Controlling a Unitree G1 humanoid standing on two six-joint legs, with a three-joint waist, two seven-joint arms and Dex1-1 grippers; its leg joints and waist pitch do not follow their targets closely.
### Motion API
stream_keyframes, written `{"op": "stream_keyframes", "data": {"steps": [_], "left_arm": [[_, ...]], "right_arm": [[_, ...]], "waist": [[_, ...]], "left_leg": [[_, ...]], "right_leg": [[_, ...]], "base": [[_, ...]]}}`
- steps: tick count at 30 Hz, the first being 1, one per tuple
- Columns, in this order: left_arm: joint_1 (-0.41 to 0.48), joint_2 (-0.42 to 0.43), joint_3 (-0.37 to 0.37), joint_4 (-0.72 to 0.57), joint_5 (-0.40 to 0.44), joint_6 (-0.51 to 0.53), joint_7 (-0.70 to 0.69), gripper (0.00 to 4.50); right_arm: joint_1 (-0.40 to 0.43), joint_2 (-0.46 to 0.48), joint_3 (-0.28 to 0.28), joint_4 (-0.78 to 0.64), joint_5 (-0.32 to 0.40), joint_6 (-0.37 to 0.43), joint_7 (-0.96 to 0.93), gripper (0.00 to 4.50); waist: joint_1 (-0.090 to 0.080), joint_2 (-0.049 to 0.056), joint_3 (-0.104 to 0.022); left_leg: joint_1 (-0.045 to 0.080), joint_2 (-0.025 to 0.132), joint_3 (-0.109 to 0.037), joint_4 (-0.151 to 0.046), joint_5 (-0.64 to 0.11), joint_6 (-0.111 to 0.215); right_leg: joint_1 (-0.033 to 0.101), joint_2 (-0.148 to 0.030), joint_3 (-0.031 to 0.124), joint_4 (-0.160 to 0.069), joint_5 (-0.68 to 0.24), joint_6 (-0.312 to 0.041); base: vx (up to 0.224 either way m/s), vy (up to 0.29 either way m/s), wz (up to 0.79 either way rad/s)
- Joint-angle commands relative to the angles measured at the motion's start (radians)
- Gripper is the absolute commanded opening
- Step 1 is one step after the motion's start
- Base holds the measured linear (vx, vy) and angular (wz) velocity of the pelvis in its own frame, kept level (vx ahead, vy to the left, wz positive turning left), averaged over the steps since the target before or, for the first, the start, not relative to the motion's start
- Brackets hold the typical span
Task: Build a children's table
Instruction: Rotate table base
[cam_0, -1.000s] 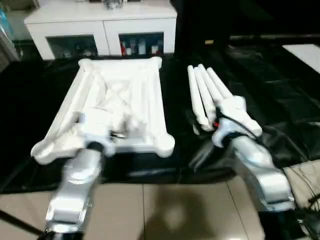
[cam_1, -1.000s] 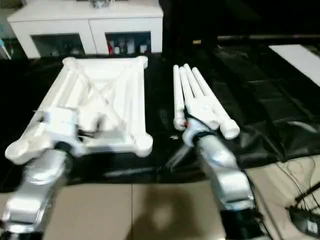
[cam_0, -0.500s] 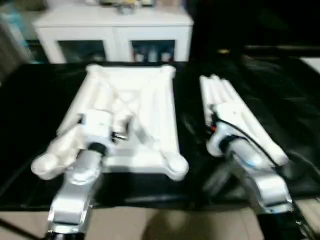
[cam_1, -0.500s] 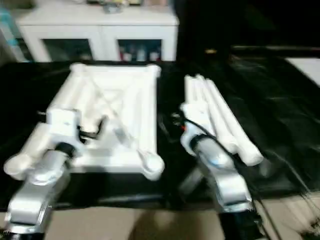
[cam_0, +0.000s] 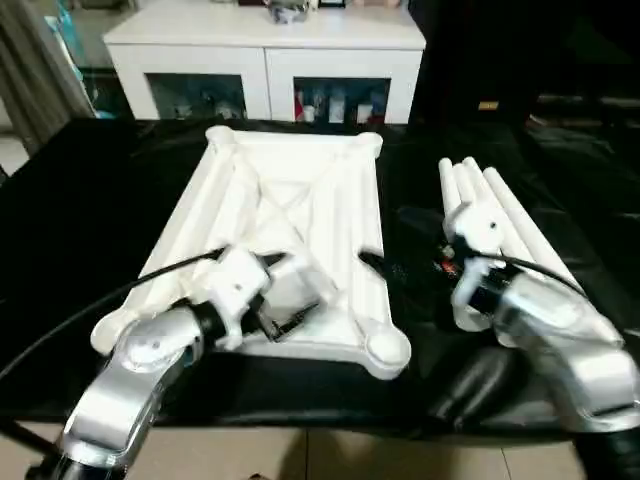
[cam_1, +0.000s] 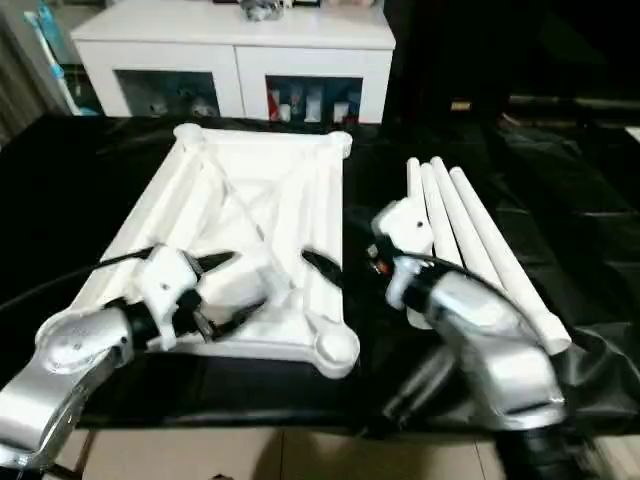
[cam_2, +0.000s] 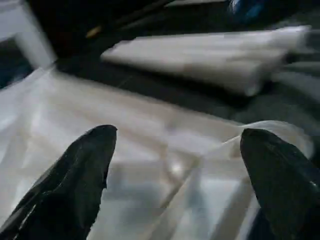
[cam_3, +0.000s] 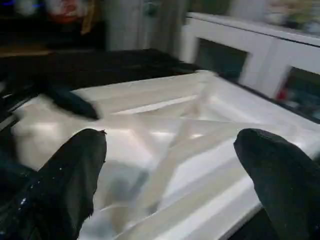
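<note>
The children's table top (cam_0: 300, 190) lies upside down on the black cloth, its X ribs and round corner sockets facing up. Its white tube legs (cam_0: 500, 220) lie bundled side by side to the right of it. My left gripper (cam_0: 295, 292) hangs open over the near part of the ribbed underside, holding nothing. My right gripper (cam_0: 385, 275) points left from beside the legs, open, with one black finger (cam_1: 320, 265) over the top's right rim. In the right wrist view its fingers (cam_3: 65, 185) stand wide apart with the top (cam_3: 175, 115) beyond them. The left wrist view shows the legs (cam_2: 215, 50) beyond the top.
A white cabinet (cam_0: 265, 60) with glass doors stands behind the black cloth (cam_0: 80, 200). A grey curtain (cam_0: 40, 60) hangs at the far left. Tiled floor (cam_0: 350, 460) shows at the near edge. A black cable (cam_0: 120, 290) runs from my left wrist.
The camera has shifted. My left gripper has moved further in over the top's near part. My right gripper has swung left from the legs' near ends towards the top's right rim. Both stay open.
</note>
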Motion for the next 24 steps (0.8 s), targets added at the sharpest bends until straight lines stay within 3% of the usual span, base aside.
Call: {"op": "stream_keyframes", "data": {"steps": [1, 2, 3, 4, 5, 7, 8, 11, 13, 21, 24], "left_arm": [[-0.043, 0.023, -0.034, 0.035, 0.005, -0.023, -0.084, 4.43], [-0.064, 0.033, -0.053, 0.057, 0.004, -0.022, -0.12, 4.43], [-0.067, 0.034, -0.056, 0.06, 0.002, -0.021, -0.128, 4.43], [-0.078, 0.039, -0.068, 0.073, -0.008, -0.016, -0.161, 4.43], [-0.098, 0.045, -0.097, 0.108, -0.017, -0.01, -0.224, 4.43], [-0.105, 0.046, -0.109, 0.123, -0.011, -0.015, -0.241, 4.26], [-0.134, 0.057, -0.164, 0.185, 0.036, -0.028, -0.289, 4.26], [-0.173, 0.055, -0.21, 0.27, 0.071, -0.03, -0.337, 4.03], [-0.205, 0.041, -0.223, 0.337, 0.088, -0.055, -0.356, 3.82], [-0.296, 0.024, -0.225, 0.512, 0.133, -0.112, -0.349, 3.28], [-0.316, 0.028, -0.214, 0.533, 0.129, -0.114, -0.368, 2.95]], "right_arm": [[0.01, -0.059, 0.017, -0.028, 0.006, 0.013, 0.09, 4.5], [0.017, -0.097, 0.024, -0.033, 0.005, 0.011, 0.128, 4.5], [0.019, -0.103, 0.025, -0.034, 0.005, 0.011, 0.133, 4.5], [0.024, -0.126, 0.029, -0.035, 0.002, 0.01, 0.156, 4.5], [0.035, -0.166, 0.035, -0.032, -0.007, 0.002, 0.198, 4.5], [0.039, -0.178, 0.037, -0.03, -0.01, 0.001, 0.212, 4.5], [0.046, -0.216, 0.053, -0.026, -0.028, -0.004, 0.246, 4.5], [0.052, -0.249, 0.071, -0.029, -0.036, -0.003, 0.279, 4.5], [0.059, -0.263, 0.078, -0.041, -0.026, 0.007, 0.3, 4.5], [0.082, -0.289, 0.108, -0.058, -0.043, 0.003, 0.334, 4.5], [0.088, -0.29, 0.112, -0.065, -0.048, 0.002, 0.34, 4.5]], "waist": [[-0.008, 0.007, -0.031], [-0.009, 0.006, -0.028], [-0.007, -0.003, -0.03], [-0.008, -0.004, -0.032], [-0.012, 0.0, -0.034], [-0.012, 0.0, -0.034], [-0.015, 0.0, -0.034], [-0.016, -0.004, -0.035], [-0.018, -0.004, -0.039], [-0.011, -0.002, -0.048], [-0.008, -0.003, -0.057]], "left_leg": [[0.036, 0.075, -0.016, -0.124, -0.443, -0.022], [0.04, 0.074, -0.009, -0.126, -0.477, -0.038], [0.044, 0.074, -0.001, -0.126, -0.462, -0.041], [0.041, 0.075, 0.001, -0.127, -0.437, -0.038], [0.028, 0.077, 0.003, -0.13, -0.375, -0.031], [0.028, 0.078, 0.005, -0.129, -0.373, -0.028], [0.029, 0.079, 0.007, -0.129, -0.378, -0.027], [0.029, 0.079, 0.011, -0.128, -0.37, -0.023], [0.024, 0.083, 0.012, -0.127, -0.329, -0.014], [0.024, 0.088, 0.024, -0.12, -0.233, 0.037], [0.023, 0.091, 0.026, -0.112, -0.149, 0.071]], "right_leg": [[0.016, -0.032, 0.01, -0.085, -0.243, -0.229], [0.015, -0.036, 0.013, -0.093, -0.32, -0.208], [0.015, -0.042, 0.018, -0.103, -0.377, -0.185], [0.016, -0.045, 0.021, -0.104, -0.378, -0.182], [0.021, -0.044, 0.019, -0.1, -0.34, -0.185], [0.018, -0.043, 0.018, -0.1, -0.339, -0.186], [0.016, -0.042, 0.018, -0.103, -0.345, -0.188], [0.014, -0.041, 0.019, -0.104, -0.358, -0.187], [0.018, -0.044, 0.017, -0.1, -0.315, -0.206], [0.02, -0.04, 0.013, -0.087, -0.128, -0.27], [0.027, -0.042, 0.009, -0.072, 0.027, -0.305]], "base": [[-0.087, 0.003, 0.06], [0.0, 0.0, 0.0], [-0.075, 0.001, 0.04], [-0.058, -0.005, -0.01], [-0.058, -0.005, -0.01], [0.0, 0.0, 0.0], [0.0, 0.0, 0.0], [0.0, 0.0, 0.0], [0.0, 0.0, 0.0], [0.0, 0.0, 0.0], [0.017, 0.004, -0.01]]}}
